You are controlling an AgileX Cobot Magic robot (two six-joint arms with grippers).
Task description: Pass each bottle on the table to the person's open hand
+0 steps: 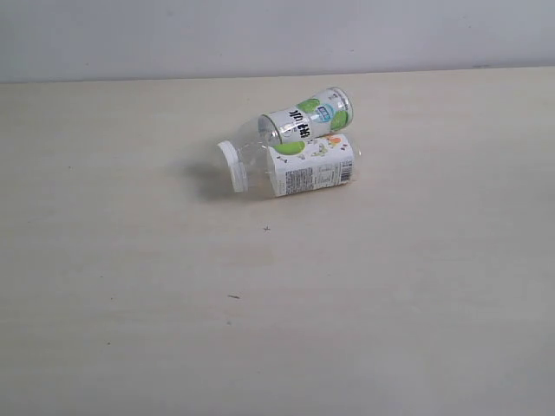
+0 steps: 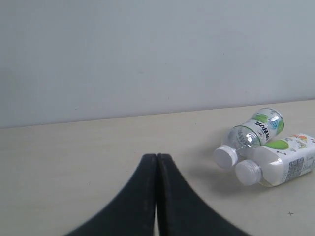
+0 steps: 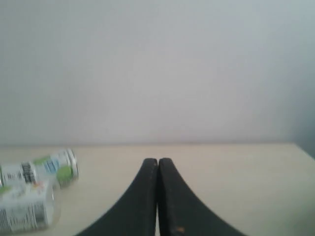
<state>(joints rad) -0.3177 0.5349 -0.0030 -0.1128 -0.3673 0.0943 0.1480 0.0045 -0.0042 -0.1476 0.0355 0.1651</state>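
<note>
Two clear bottles with white caps and green-spotted white labels lie on their sides, touching, near the middle of the pale table (image 1: pixel 130 303). The nearer bottle (image 1: pixel 290 166) points its cap to the left; the farther bottle (image 1: pixel 308 117) rests against it. Both show in the left wrist view, nearer bottle (image 2: pixel 280 164) and farther bottle (image 2: pixel 253 132), caps toward the camera. The right wrist view catches their bases, the nearer bottle (image 3: pixel 24 209) and the farther bottle (image 3: pixel 49 169). My left gripper (image 2: pixel 157 157) and right gripper (image 3: pixel 158 161) are shut and empty, well short of the bottles. The person's open hand is out of view.
A plain grey wall (image 1: pixel 277 35) rises behind the table's far edge. Neither arm shows in the exterior view.
</note>
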